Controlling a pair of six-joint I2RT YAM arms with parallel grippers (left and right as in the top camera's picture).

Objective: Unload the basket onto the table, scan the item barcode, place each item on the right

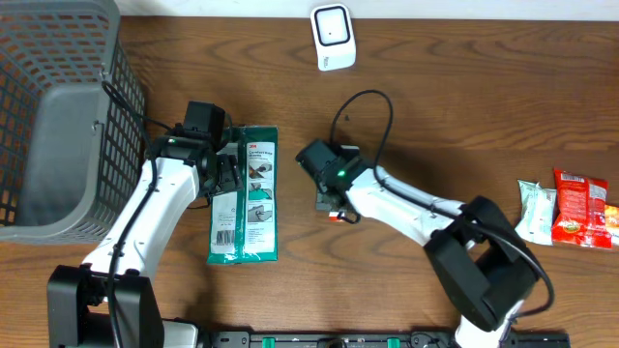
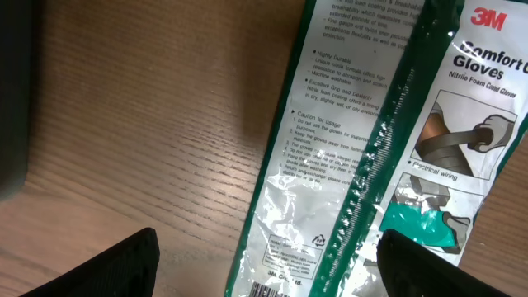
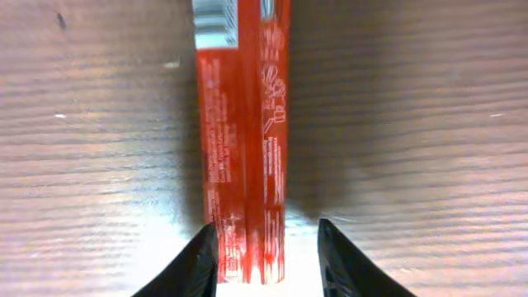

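Note:
A green and clear 3M gloves pack (image 1: 245,198) lies flat on the wooden table, and my left gripper (image 1: 224,172) hovers over its left edge. In the left wrist view the left gripper (image 2: 268,247) is open wide above the gloves pack (image 2: 355,148), whose barcode (image 2: 268,290) shows at the bottom edge. My right gripper (image 1: 327,188) is at mid-table over a slim red packet (image 1: 337,215). In the right wrist view the red packet (image 3: 243,124) lies between the fingers of the right gripper (image 3: 266,229). The left finger is at its edge, the right finger stands clear of it.
A white scanner (image 1: 332,37) stands at the back centre. A grey wire basket (image 1: 58,126) fills the far left. A white packet (image 1: 534,211) and a red snack packet (image 1: 580,208) lie at the right edge. A black cable (image 1: 372,106) loops above the right arm.

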